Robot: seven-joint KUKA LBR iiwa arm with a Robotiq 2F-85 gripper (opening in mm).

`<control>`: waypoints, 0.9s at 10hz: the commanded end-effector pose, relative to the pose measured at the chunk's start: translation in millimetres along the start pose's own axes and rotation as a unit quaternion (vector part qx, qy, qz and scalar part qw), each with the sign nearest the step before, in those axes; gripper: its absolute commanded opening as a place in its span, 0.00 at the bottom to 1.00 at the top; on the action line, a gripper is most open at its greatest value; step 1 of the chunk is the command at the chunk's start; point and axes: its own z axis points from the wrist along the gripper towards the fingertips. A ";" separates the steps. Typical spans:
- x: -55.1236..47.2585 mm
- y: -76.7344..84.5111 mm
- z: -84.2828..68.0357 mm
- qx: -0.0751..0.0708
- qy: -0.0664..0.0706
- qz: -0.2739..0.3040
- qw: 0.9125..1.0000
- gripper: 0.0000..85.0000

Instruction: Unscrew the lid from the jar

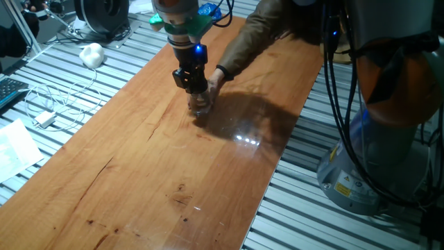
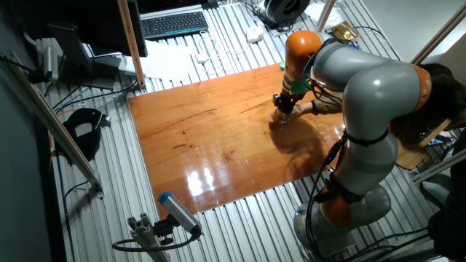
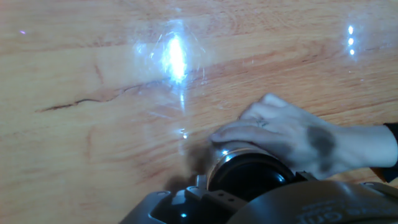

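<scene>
My black, matt gripper hangs over a glossy varnished orange-brown wooden board, its grain smooth and glaring with lamp reflections. Around its edges lies ribbed, dull grey metal decking. The small clear glass jar glints faintly.

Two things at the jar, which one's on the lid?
The gripper: it sits on top, over the lid. The person's hand holds the jar from the side instead.

The wooden table carries the jar.
</scene>
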 end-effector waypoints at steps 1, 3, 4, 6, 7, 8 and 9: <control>0.3 0.1 0.9 0.001 0.000 0.001 1.000 0.60; 0.1 0.1 1.2 0.001 -0.002 0.003 1.000 0.60; -0.1 0.1 1.5 0.001 -0.003 0.003 1.000 0.60; -0.2 0.2 1.6 0.001 -0.005 0.008 1.000 0.60; -0.2 0.2 1.8 0.002 -0.005 0.010 1.000 0.60; -0.2 0.2 1.9 0.002 -0.006 0.013 1.000 0.80; -0.2 0.3 2.2 0.003 -0.007 0.016 1.000 0.80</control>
